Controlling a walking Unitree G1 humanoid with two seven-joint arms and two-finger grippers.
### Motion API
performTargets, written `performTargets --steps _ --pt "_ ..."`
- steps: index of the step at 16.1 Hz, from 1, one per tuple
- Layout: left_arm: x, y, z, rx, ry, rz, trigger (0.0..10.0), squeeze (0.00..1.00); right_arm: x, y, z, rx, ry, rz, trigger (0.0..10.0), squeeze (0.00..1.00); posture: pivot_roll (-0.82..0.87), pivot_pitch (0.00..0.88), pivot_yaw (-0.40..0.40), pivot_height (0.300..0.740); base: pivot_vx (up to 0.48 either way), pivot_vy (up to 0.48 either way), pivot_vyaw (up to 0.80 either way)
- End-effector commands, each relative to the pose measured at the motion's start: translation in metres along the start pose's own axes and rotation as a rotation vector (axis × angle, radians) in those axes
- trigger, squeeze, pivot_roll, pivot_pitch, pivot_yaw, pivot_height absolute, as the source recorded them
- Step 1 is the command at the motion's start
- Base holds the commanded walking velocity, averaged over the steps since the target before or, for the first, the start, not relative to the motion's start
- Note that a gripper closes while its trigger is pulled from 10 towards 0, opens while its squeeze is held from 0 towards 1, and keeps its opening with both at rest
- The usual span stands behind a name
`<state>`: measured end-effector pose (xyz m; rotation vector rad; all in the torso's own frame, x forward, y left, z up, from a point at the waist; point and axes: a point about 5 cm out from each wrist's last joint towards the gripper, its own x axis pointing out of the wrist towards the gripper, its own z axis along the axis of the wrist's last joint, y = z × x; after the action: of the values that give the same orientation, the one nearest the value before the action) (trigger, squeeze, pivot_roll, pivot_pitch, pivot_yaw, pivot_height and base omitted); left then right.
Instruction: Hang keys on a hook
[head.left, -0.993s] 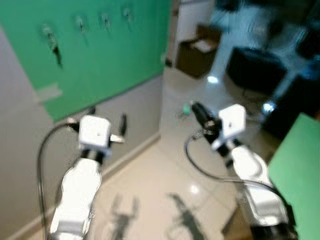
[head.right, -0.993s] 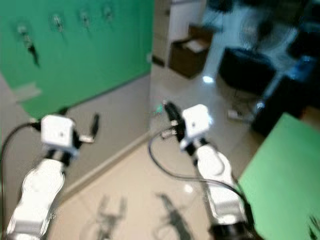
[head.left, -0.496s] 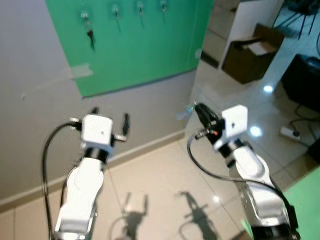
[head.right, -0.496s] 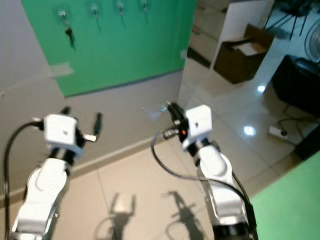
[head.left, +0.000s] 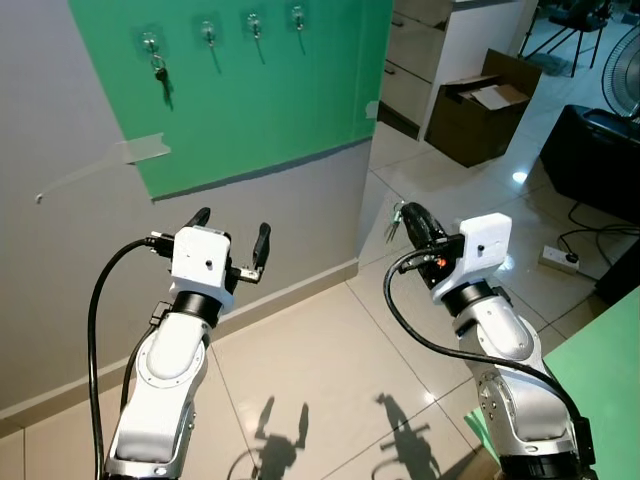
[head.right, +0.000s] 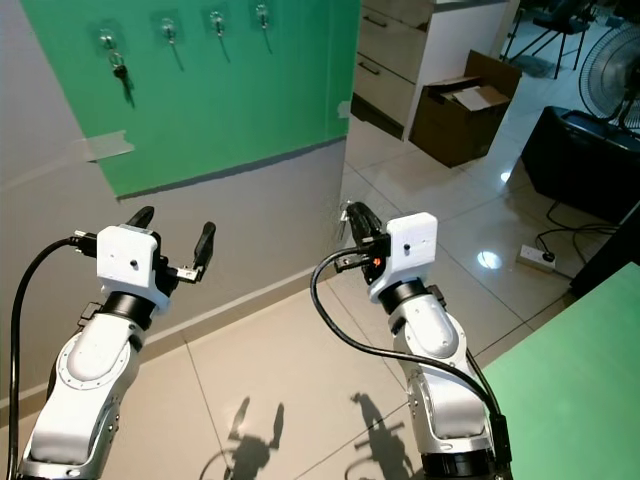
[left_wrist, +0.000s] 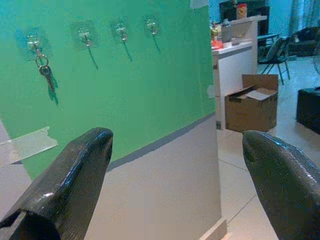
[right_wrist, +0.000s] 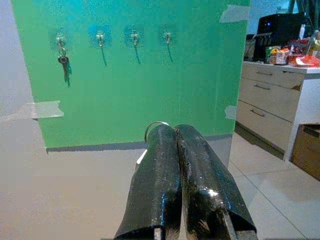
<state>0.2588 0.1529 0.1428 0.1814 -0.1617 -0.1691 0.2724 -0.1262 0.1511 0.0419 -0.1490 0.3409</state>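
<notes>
A green wall panel (head.left: 260, 100) carries a row of hooks (head.left: 208, 30). One bunch of keys (head.left: 160, 72) hangs on the leftmost hook (right_wrist: 60, 37); the other hooks (right_wrist: 134, 36) are bare. My right gripper (head.left: 410, 215) is raised in front of the wall's corner and shut on a key ring (right_wrist: 155, 125), whose keys (head.left: 395, 218) dangle beside the fingers. My left gripper (head.left: 232, 226) is held up open with nothing in it, facing the grey wall below the panel. Both stand well short of the hooks.
A strip of tape (head.left: 145, 150) sticks to the wall at the panel's lower left. White drawers (head.left: 420, 60), an open cardboard box (head.left: 485, 105), a black case (head.left: 590, 145) and a power strip (head.left: 555, 258) lie to the right. A green surface (head.left: 600, 390) is at the near right.
The whole picture has swung and sharpened, bringing the panel and hooks a little to the right, so the camera has moved. Both arms keep their pose; left stays open, right stays shut on the keys.
</notes>
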Motion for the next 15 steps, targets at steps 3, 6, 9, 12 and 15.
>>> performTargets --steps 3,6,9,12,15 --pt "0.0003 -0.0013 0.0039 -0.010 -0.023 -0.016 10.0 0.00 -0.0022 -0.0049 0.0063 0.007 -0.023 -0.024 10.0 0.00 0.00 0.000 0.025 0.740 0.333 0.000 0.00" --pt "0.0000 -0.0015 0.0036 -0.019 -0.023 -0.020 10.0 0.00 -0.0013 -0.0025 0.0067 -0.008 -0.023 -0.009 10.0 0.00 0.00 0.000 0.020 0.740 0.366 0.000 0.00" --pt "-0.0001 -0.0011 0.0034 -0.019 -0.023 -0.022 10.0 0.00 0.0000 -0.0014 0.0068 -0.017 -0.022 0.001 10.0 0.00 0.01 0.000 0.019 0.740 0.386 0.000 0.00" --pt "-0.0006 -0.0005 0.0034 -0.018 -0.022 -0.022 10.0 0.00 0.0007 -0.0009 0.0067 -0.018 -0.021 0.004 10.0 0.00 0.01 0.000 0.018 0.740 0.387 0.000 0.76" --pt "-0.0009 0.0000 0.0034 -0.014 -0.021 -0.022 10.0 0.00 0.0014 0.0001 0.0061 -0.017 -0.020 0.007 10.0 0.00 0.01 0.000 0.019 0.740 0.389 0.000 0.80"
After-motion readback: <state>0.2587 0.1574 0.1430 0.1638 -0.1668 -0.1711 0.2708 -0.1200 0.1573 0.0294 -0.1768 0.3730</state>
